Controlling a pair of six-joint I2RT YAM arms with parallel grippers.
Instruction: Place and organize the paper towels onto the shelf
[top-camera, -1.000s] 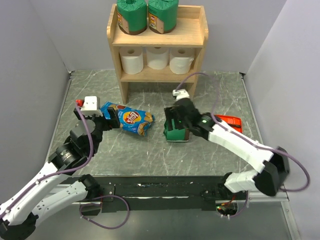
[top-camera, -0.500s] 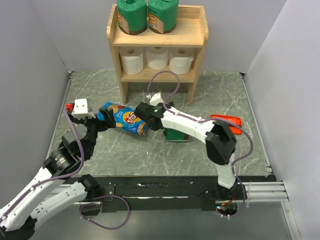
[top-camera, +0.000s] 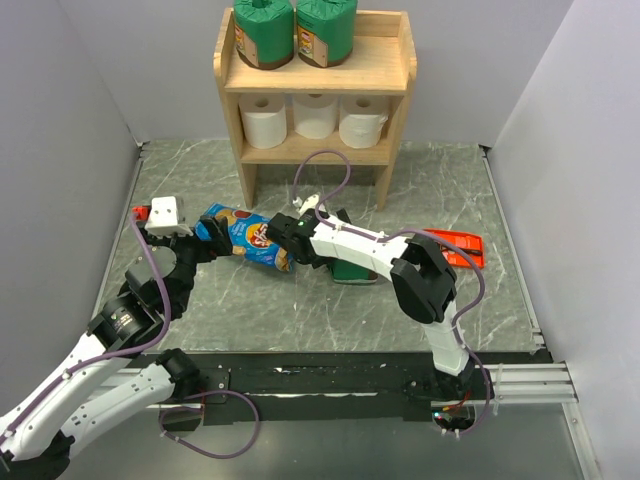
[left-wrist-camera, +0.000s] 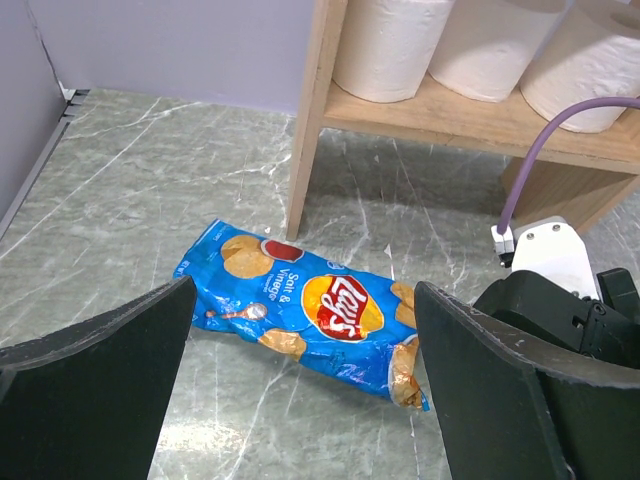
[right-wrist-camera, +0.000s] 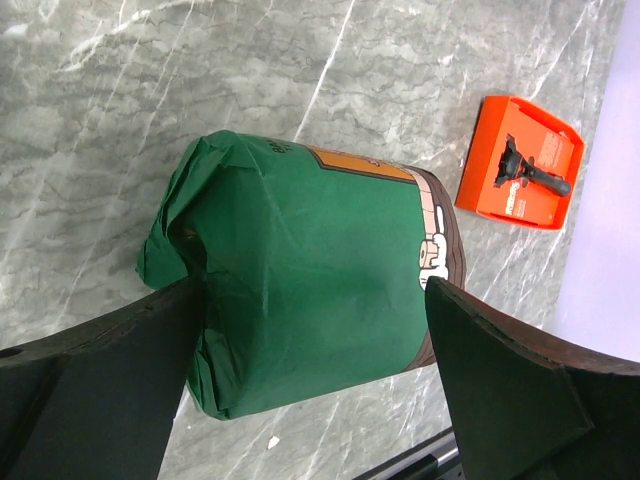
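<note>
The light-wood shelf (top-camera: 316, 79) stands at the back. Two green wrapped paper towels (top-camera: 297, 32) stand on its top board and three white rolls (top-camera: 316, 115) on its lower tier. The white rolls also show in the left wrist view (left-wrist-camera: 390, 45). A third green roll (top-camera: 352, 270) lies on its side on the table, mostly hidden by my right arm. My right gripper (top-camera: 332, 258) is open, and its jaws are over this roll (right-wrist-camera: 310, 270). My left gripper (top-camera: 205, 240) is open and empty above the blue chip bag (left-wrist-camera: 310, 315).
The chip bag (top-camera: 250, 238) lies between the two grippers, just left of the right wrist. An orange razor package (top-camera: 455, 245) lies flat at the right (right-wrist-camera: 520, 160). The shelf's left leg (left-wrist-camera: 312, 110) stands just behind the bag. Grey walls close in both sides.
My right arm has folded and swung its wrist left, from over the green roll to beside the chip bag. The roll stays on the table. My left gripper has drawn back slightly to the left.
</note>
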